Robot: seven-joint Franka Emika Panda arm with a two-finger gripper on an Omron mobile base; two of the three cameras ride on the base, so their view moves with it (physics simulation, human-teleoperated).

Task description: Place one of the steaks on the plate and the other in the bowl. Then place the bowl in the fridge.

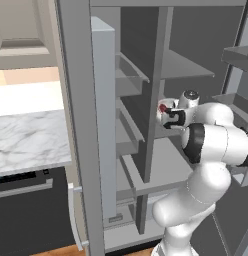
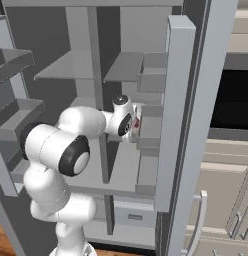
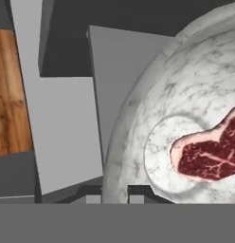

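Gripper closed on rim of bowl; we see marbled steak inside it, bowl held within open fridge.

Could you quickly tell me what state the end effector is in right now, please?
End effector: closed on the rim of the bowl, which holds the marbled steak, inside the open fridge.

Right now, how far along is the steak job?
Done: the marbled red steak lies in the mottled whitish-grey bowl. In hand: the claw is shut on the bowl's rim, holding it inside the open tall grey fridge. Left: set the bowl on a shelf and let go. Plate and other steak can't be checked here.
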